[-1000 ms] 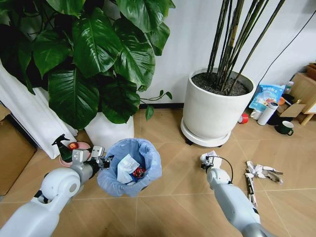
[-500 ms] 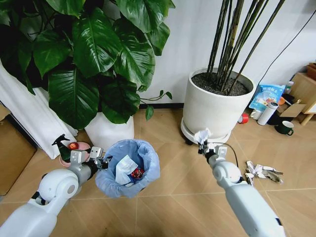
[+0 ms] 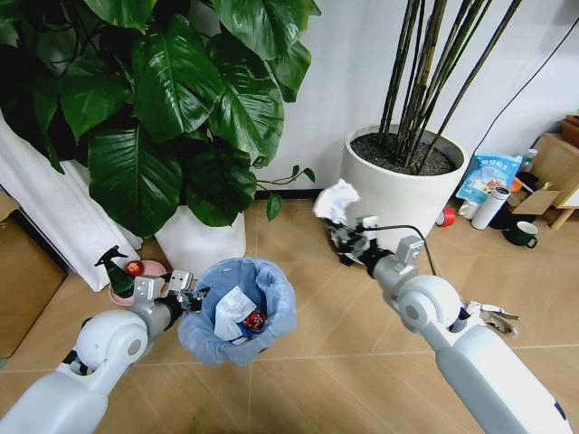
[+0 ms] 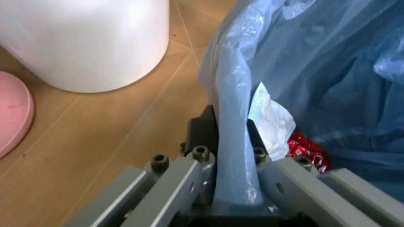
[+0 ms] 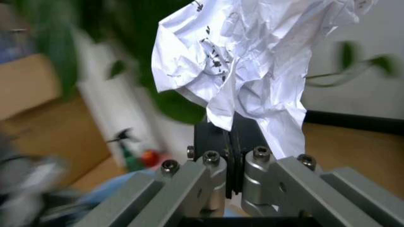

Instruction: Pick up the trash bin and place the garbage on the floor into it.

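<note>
The right gripper (image 3: 346, 233) is pinched tight on a crumpled sheet of white paper (image 3: 336, 201), held in the air to the right of the trash bin (image 3: 237, 309) and above its rim level, in front of the big white pot (image 3: 398, 194) of bamboo stalks. The right wrist view shows the pads (image 5: 218, 137) pressed together on the sheet's lower edge, with faint print on its creases.

The left gripper (image 3: 185, 296) clamps the trash bin's left rim. From the left wrist view, one finger (image 4: 203, 128) sits outside the light-blue bag and the other inside, squeezing the rim between them. That view also shows, inside the bin, a blue-white wrapper (image 4: 270, 118) and a red wrapper (image 4: 307, 150).

Bare wooden floor lies between the bin and the bamboo pot. More torn paper (image 3: 493, 315) lies on the floor far right of the bin, and a green spray bottle (image 3: 115, 268) stands just to its left.
</note>
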Robot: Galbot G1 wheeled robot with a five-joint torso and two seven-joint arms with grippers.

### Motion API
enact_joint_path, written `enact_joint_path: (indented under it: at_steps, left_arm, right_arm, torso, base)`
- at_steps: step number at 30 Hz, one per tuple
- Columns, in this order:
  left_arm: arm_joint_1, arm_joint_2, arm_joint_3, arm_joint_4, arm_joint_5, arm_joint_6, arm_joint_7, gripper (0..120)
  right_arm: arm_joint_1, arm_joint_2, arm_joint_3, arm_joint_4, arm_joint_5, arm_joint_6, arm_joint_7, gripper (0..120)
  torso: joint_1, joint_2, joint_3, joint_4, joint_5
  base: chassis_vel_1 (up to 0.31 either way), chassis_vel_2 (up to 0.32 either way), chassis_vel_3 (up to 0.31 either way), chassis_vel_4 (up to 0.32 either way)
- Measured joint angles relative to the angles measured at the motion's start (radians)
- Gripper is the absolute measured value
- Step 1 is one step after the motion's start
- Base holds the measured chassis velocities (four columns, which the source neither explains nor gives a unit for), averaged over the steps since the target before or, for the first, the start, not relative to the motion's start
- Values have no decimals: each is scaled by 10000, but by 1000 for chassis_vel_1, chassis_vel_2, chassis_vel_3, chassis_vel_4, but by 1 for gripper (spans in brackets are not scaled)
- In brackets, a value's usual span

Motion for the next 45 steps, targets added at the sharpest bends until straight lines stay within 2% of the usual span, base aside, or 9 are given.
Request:
enact_joint_path:
  at_steps: [5, 9, 18, 22, 23, 35, 39, 42, 45]
  left_arm:
    - [-105, -37, 85, 75, -12, 0, 14, 0]
    - [-156, -59, 119, 138, -17, 0, 38, 0]
    - [-190, -51, 103, 139, -66, 0, 54, 0]
    - [-189, -46, 95, 139, -69, 0, 78, 0]
    - [-189, -46, 95, 139, -69, 0, 78, 0]
    - [-214, -74, 85, 196, -19, 0, 194, 0]
    - [-193, -103, -12, 197, -15, 0, 192, 0]
    - [-41, -129, -126, 113, 12, 0, 162, 0]
    - [77, -129, -191, -7, 16, 0, 132, 0]
  right_arm:
    - [227, -88, -1051, 459, 333, -6, 93, 0]
    - [326, -138, -2384, 620, 550, -59, 295, 0]
    - [422, 72, -3161, -151, 210, -220, 320, 4]
    - [516, 184, -3229, -327, 181, -262, 343, 23]
    - [516, 184, -3229, -327, 181, -262, 343, 23]
    - [631, 448, -3183, -543, 64, -244, 511, 68]
    - [587, 603, -2894, -609, -292, -32, 668, 81]
    - [368, 618, -2206, -645, -921, -54, 923, 94]
    - [176, 476, -1647, -578, -1248, -171, 976, 99]
  torso:
    - [0, 0, 0, 0, -2]
    - [0, 0, 0, 0, -3]
    - [0, 0, 0, 0, -1]
    - [0, 0, 0, 0, -1]
    - [0, 0, 0, 0, -1]
    - [0, -1, 1, 0, -1]
    - [0, 0, 0, 0, 0]
    - [0, -1, 0, 1, 0]
    - [0, 0, 0, 1, 2]
  base:
    - [0, 0, 0, 0]
    - [0, 0, 0, 0]
    - [0, 0, 0, 0]
    - [0, 0, 0, 0]
    - [0, 0, 0, 0]
    - [0, 0, 0, 0]
    - [0, 0, 0, 0]
    - [0, 0, 0, 0]
    - [0, 0, 0, 0]
